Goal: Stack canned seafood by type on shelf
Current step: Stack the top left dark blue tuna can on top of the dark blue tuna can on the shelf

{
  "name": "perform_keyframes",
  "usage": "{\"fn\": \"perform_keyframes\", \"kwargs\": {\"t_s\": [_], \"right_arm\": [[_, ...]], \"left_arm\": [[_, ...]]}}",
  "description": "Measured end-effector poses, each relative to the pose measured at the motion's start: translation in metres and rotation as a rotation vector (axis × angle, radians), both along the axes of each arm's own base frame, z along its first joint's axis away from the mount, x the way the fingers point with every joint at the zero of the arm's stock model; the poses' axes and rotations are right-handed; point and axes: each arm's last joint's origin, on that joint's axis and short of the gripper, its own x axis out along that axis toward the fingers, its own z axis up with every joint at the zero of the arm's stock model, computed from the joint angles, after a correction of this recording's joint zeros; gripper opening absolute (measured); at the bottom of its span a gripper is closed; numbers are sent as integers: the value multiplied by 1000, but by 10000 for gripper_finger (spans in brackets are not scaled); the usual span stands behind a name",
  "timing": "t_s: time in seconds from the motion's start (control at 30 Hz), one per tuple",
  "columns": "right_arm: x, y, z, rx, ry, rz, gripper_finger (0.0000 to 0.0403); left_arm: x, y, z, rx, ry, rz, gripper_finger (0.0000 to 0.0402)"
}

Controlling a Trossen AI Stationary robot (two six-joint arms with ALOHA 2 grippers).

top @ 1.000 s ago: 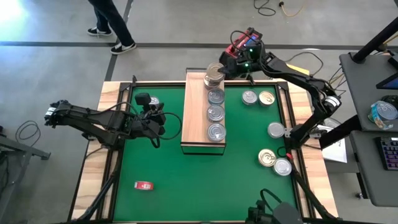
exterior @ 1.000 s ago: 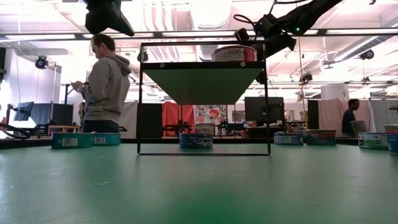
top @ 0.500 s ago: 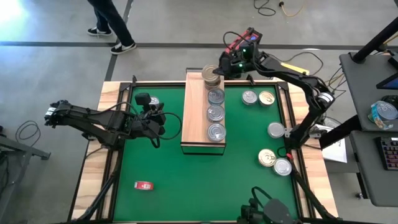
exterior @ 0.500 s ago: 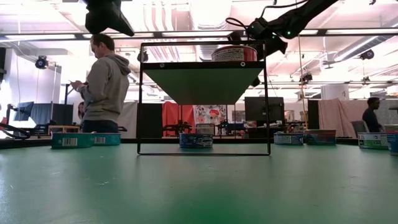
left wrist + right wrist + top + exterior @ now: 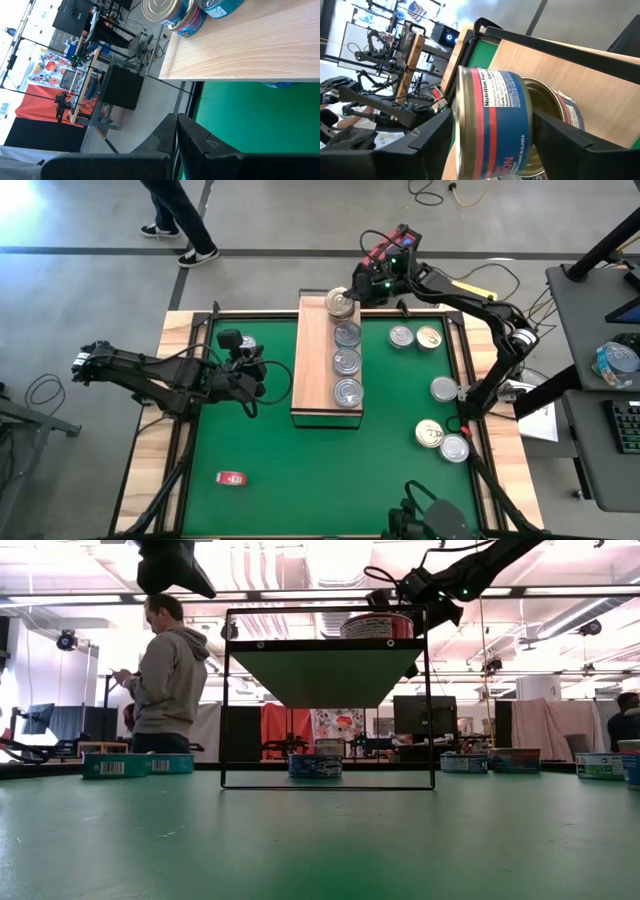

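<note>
The gold-lidded round tin with the red-and-blue label (image 5: 495, 130) sat at the far end of the long light-wood shelf with the dark frame (image 5: 312, 370), on top of another gold-lidded tin (image 5: 555, 112), so the gold stack was being built there; three silver-lidded tins (image 5: 346, 363) lay in a row along the shelf nearer the camera end. Step in hand looked like the release of that top tin. The right tool (image 5: 352, 292) was at the tin, one finger (image 5: 427, 137) on each side of it; the right wrist view showed the fingers flanking the tin, but I could not tell whether they were pinching it or already slack. Next move, as I read it: finish spreading, lift straight up clear of the stack without nudging it, then go for one of the loose tins on the green bench (image 5: 260, 470), e.g. the silver and gold pair (image 5: 414, 337) just beside the shelf or the ones near the right edge (image 5: 443, 440). Risk: a drag on withdrawal would shift the top tin off centre. Left tool (image 5: 176, 131) was pressed together, empty, parked high beside the shelf's left side.
</note>
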Motion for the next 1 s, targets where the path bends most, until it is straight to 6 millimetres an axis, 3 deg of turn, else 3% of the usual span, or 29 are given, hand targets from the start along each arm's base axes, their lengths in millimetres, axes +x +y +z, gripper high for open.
{"fn": "perform_keyframes", "kwargs": {"t_s": [0.6, 1.0], "right_arm": [[-2, 2, -5, 25, 43, 7, 329], [-3, 3, -4, -53, 60, 33, 343]], "left_arm": [[0, 0, 0, 0, 1, 0, 0], [0, 0, 0, 0, 1, 0, 0]]}}
